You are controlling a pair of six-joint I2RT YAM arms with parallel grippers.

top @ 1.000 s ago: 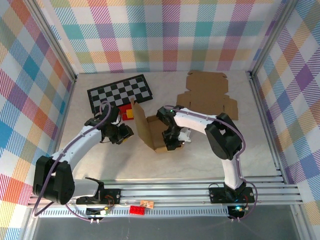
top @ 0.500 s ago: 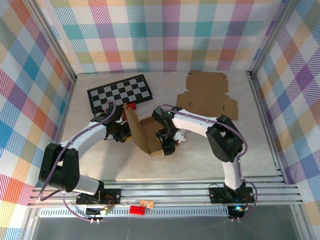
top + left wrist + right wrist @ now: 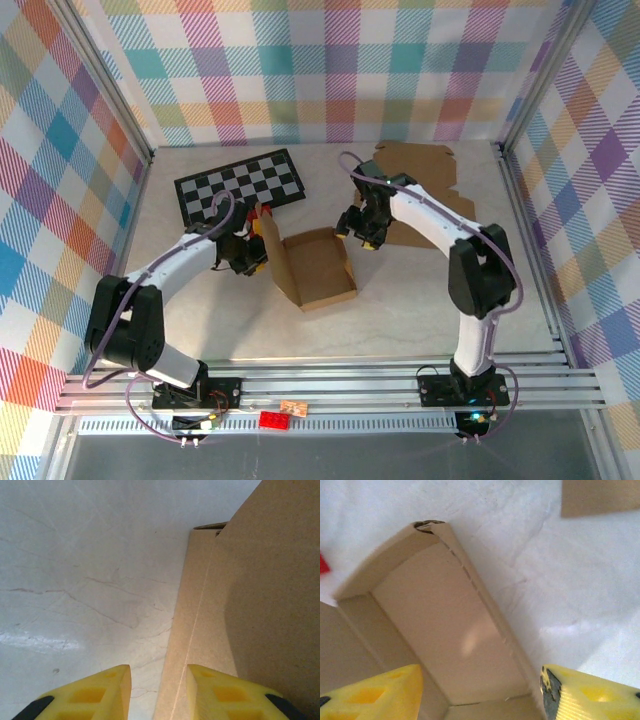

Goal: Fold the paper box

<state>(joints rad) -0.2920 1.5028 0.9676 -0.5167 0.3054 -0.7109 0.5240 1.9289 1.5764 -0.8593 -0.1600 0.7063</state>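
Note:
The brown paper box (image 3: 318, 268) lies in the middle of the table as an open tray, its lid flap (image 3: 272, 243) standing up on the left side. My left gripper (image 3: 250, 255) sits against the outer face of that flap. In the left wrist view the flap's panel (image 3: 250, 605) runs between and past the fingertips of my left gripper (image 3: 159, 672), and bare table shows beside the left finger (image 3: 107, 692), so the jaws stand apart. My right gripper (image 3: 362, 228) hovers open over the box's far right corner. The right wrist view has my right gripper (image 3: 481, 672) looking into the box wall (image 3: 445, 625), with nothing held.
A black-and-white checkered mat (image 3: 240, 185) lies at the back left. A flat cardboard blank (image 3: 430, 195) lies at the back right. Red and yellow bricks (image 3: 262, 215) sit behind the flap. Another red brick (image 3: 274, 419) rests on the front rail.
My right gripper opened, left the inside of the box and drew back toward the far right. The left gripper moved right to the standing flap, and the box tray now lies open.

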